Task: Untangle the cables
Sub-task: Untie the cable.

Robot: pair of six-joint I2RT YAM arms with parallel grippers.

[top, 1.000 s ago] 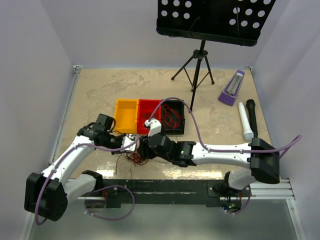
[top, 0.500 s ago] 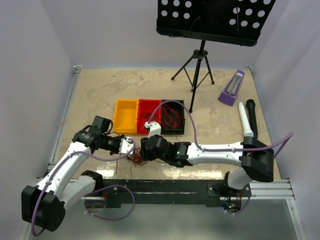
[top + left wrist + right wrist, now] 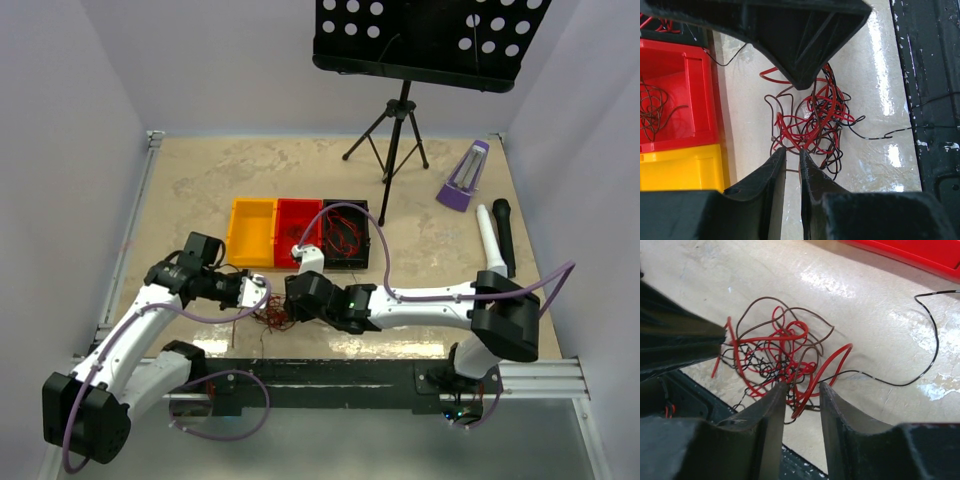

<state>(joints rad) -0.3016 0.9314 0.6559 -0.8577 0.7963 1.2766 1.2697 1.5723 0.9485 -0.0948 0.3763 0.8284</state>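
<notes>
Top external: cables bunched in one red-and-dark knot at six o'clock of red bin. Left gripper at its ten o'clock, right gripper at its two, opposed, apparently for pulling apart.

Left wrist: jaws nearly together, red strand across the slit; pinch cannot be confirmed.

Right wrist: jaws apart, straddling loops, not clamped.

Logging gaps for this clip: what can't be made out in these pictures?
Top view: the cables are too thin to trace singly.
Left wrist: the left claw, nearly closed, hides whether a strand is pinched.
Right wrist: fingers of the right claw cover the tangle's near edge.
</notes>
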